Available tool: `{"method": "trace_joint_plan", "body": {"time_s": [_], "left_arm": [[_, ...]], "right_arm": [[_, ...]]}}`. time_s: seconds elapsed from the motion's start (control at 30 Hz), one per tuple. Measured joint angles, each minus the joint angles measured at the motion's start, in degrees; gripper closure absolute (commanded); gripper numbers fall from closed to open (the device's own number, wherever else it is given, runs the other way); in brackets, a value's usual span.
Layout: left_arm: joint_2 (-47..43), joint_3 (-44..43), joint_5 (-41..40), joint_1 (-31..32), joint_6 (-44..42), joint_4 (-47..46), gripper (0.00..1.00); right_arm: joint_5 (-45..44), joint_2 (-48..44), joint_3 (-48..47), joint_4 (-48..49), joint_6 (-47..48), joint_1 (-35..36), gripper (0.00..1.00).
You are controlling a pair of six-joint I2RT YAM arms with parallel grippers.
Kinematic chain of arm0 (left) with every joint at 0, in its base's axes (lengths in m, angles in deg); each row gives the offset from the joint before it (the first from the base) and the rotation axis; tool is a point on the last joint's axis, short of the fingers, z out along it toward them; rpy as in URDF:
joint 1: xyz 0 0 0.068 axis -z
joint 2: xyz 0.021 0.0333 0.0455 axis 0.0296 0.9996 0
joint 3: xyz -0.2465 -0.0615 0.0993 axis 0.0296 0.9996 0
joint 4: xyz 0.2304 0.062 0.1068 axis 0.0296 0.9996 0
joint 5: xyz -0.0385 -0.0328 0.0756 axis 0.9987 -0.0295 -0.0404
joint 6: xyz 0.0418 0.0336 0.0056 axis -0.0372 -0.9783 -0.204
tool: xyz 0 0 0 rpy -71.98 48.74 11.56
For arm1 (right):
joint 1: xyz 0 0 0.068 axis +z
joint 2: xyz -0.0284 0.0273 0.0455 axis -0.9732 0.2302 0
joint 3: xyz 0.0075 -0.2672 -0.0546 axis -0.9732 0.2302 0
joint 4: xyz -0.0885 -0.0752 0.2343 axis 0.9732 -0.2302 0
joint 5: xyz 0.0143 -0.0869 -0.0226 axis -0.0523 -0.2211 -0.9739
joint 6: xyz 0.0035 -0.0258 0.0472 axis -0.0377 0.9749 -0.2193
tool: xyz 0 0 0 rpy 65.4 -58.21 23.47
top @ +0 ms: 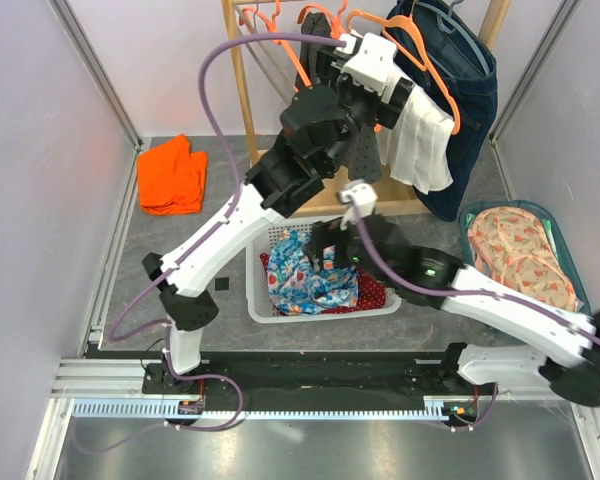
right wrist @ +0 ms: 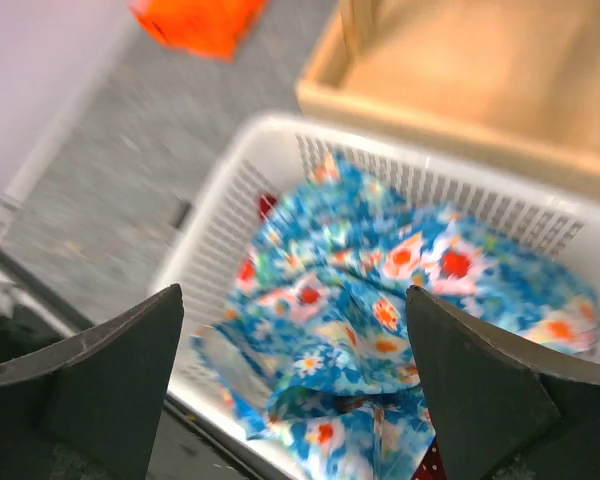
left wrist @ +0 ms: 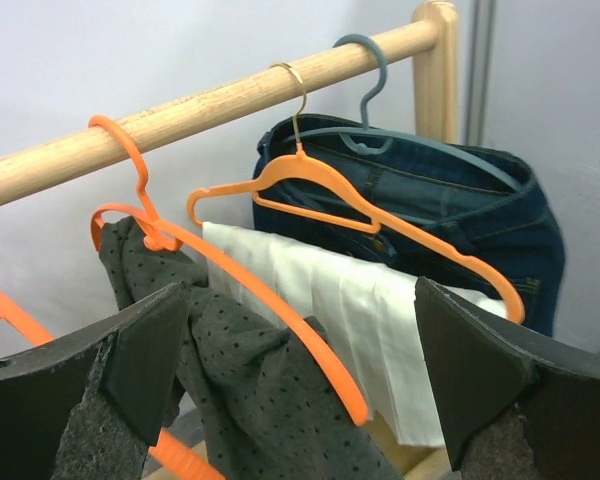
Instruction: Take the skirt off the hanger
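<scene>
- Your left gripper [left wrist: 300, 345] is up at the round wooden rail [left wrist: 230, 100] of the rack on the table's far edge. Its two black fingers are spread wide and pinch nothing.
- Between those fingers in the left wrist view you see an orange plastic hanger [left wrist: 270, 300] hooked on the rail, carrying a grey dotted garment [left wrist: 250, 400] that hangs close to the left finger.
- Just beside it, a second orange hanger with a gold hook [left wrist: 380, 215] carries a white pleated skirt [left wrist: 320, 295], which is on the rail and not touched by either finger.
- Behind that one, a grey-blue hanger [left wrist: 380, 135] holds a dark blue denim garment [left wrist: 480, 215] near the rack's upright post.
- Your right gripper [right wrist: 295, 345] hovers over the white slatted plastic basket [right wrist: 230, 190] in the middle of the table, its fingers wide apart and holding nothing.
- A blue floral cloth [right wrist: 380, 300] lies crumpled inside that basket, directly below the spread fingers.
- A folded orange cloth [top: 172, 175] lies near the table's far left corner.
- A teal tub [top: 565, 250] of peach-patterned fabric sits at the right edge.
</scene>
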Motion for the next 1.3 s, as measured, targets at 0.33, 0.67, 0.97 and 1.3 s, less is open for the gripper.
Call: {"method": "trace_joint_plan", "body": {"time_s": [0.33, 0.67, 0.97, 1.3], "left_arm": [[10.7, -5.7, -5.7, -1.7, -5.4, -9.4, 0.0], [15.4, -6.4, -7.3, -6.7, -6.9, -13.0, 0.08], [14.4, -2.8, -8.4, -10.0, -5.7, -10.8, 0.59], [8.6, 0.6, -8.6, -10.4, -4.9, -6.1, 0.98]], "right_arm": [[0.0, -14.2, -0.9, -2.9, 2.5, 0.0, 0.02], [0.6, -17.1, 4.6, -4.0, 2.5, 0.0, 0.02], [-0.3, -20.1, 4.7, -4.1, 2.5, 0.0, 0.02], [-2.0, -20.3, 4.7, -4.2, 2.7, 0.0, 0.02]]}}
